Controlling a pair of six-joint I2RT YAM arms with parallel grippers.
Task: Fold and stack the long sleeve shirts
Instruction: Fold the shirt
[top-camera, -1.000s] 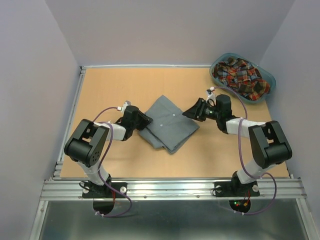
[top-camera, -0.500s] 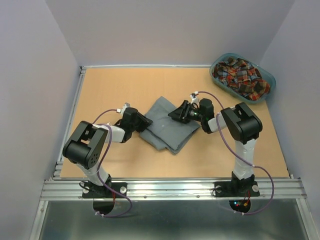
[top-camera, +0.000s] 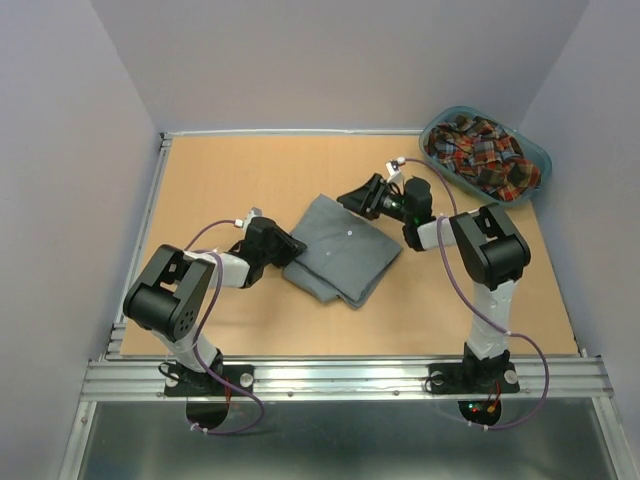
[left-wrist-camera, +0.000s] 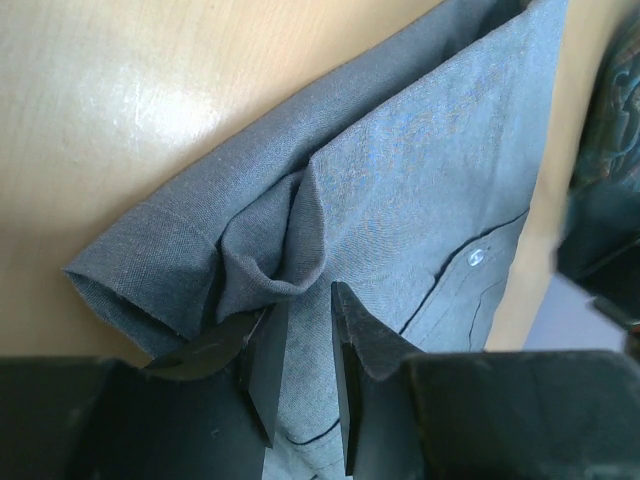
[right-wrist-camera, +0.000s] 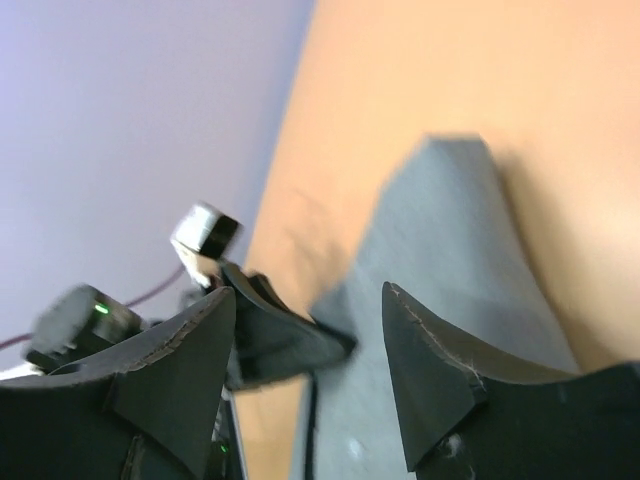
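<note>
The grey long sleeve shirt (top-camera: 342, 252) lies folded in the middle of the table, one button showing. The left wrist view shows it (left-wrist-camera: 420, 170) rumpled into a small fold at its near corner. My left gripper (top-camera: 287, 246) rests on the shirt's left edge. Its jaws (left-wrist-camera: 300, 330) stand a narrow gap apart with flat cloth beneath, and one finger (left-wrist-camera: 262, 370) is tucked under the rumple. My right gripper (top-camera: 360, 197) hovers open over the shirt's far corner (right-wrist-camera: 450, 240), nothing between its fingers. The plaid shirt (top-camera: 482, 152) is bunched in the basket.
The teal oval basket (top-camera: 536, 150) stands at the table's back right corner. A metal rail (top-camera: 340, 378) runs along the near edge by the arm bases. Grey walls close in the table (top-camera: 230, 175) on three sides.
My right gripper swung from the shirt's right side across it to the far corner and opened wider. The left gripper stayed put on the shirt's left edge.
</note>
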